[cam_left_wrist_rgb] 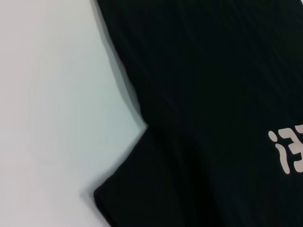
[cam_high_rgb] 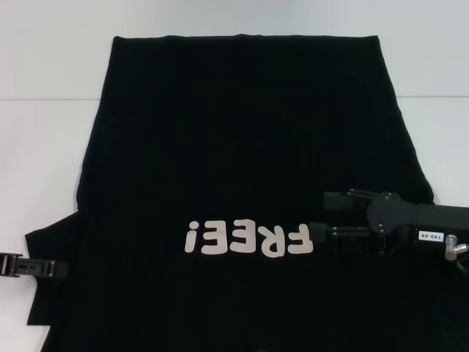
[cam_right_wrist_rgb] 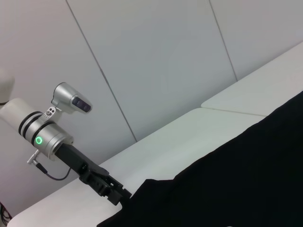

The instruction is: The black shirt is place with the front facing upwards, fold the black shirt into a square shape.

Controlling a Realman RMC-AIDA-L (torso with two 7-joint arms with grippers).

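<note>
The black shirt (cam_high_rgb: 234,147) lies spread flat on the white table (cam_high_rgb: 44,147), front up. Its white letters "FREE!" (cam_high_rgb: 249,240) read upside down from my head. My right gripper (cam_high_rgb: 322,214) is open and empty, well above the shirt to the right of the letters, pointing towards my left. My left gripper (cam_high_rgb: 62,268) is at the outer edge of the shirt's left sleeve (cam_high_rgb: 47,235). The right wrist view shows it (cam_right_wrist_rgb: 120,196) touching the fabric's edge (cam_right_wrist_rgb: 236,179). The left wrist view shows the sleeve, the shirt's side (cam_left_wrist_rgb: 213,94) and part of the letters (cam_left_wrist_rgb: 289,151).
Bare white table shows left of the shirt (cam_left_wrist_rgb: 47,118) and beyond its far hem (cam_high_rgb: 242,18). A seam between table panels runs across (cam_high_rgb: 44,99). A grey panelled wall (cam_right_wrist_rgb: 156,61) stands behind the table on my left side.
</note>
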